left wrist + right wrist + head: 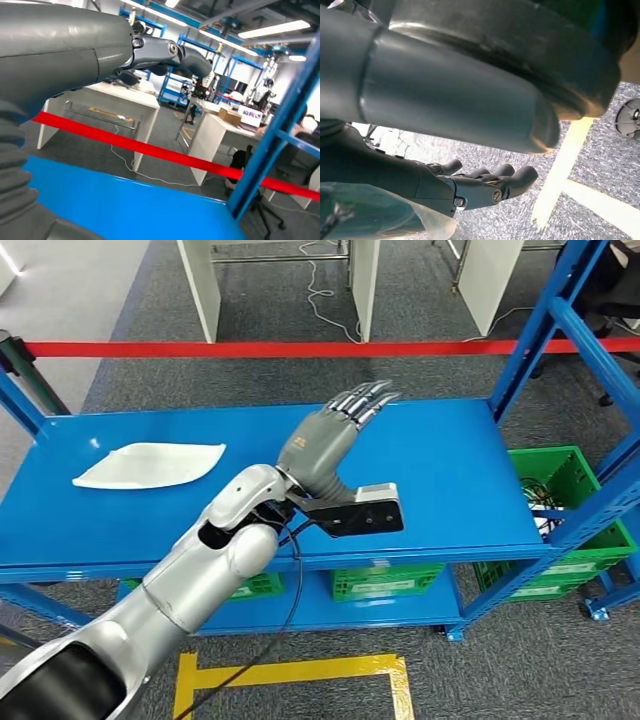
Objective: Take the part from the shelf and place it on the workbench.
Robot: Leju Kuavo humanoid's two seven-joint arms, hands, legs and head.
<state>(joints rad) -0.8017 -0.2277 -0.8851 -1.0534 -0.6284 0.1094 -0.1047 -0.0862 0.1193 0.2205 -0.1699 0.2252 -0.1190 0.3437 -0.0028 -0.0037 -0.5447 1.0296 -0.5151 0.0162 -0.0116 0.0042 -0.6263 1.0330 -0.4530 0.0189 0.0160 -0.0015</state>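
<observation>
1. The part [151,465] lies flat on the left of the blue shelf top [453,480], well apart from my left hand. It is a thin white leaf-shaped sheet, broad in the middle and tapering to a point at each end.
2. I judge it light and slightly flexible, perhaps smooth plastic, so it could slide when pushed and bend if gripped at a tip. Because it lies flat on the surface, I would get fingers under its near long edge around the broad middle and pinch there, not at the points.
3. My left hand [321,445] hovers over the middle of the shelf top, fingers [366,400] straight, a little apart and empty, pointing away towards the red barrier tape [302,348]. The stretch of surface between it and the part is bare.
4. My right hand [471,187] hangs low over grey carpet and a yellow floor line [561,175]. Its fingers are extended and only slightly curved, and I see clear film or plastic beside them, though I cannot tell whether they hold it.
5. To the right stand blue uprights [528,340] and a green crate [581,510] on the lower level. White tables [362,280] stand beyond the tape; I cannot tell which is the workbench.
</observation>
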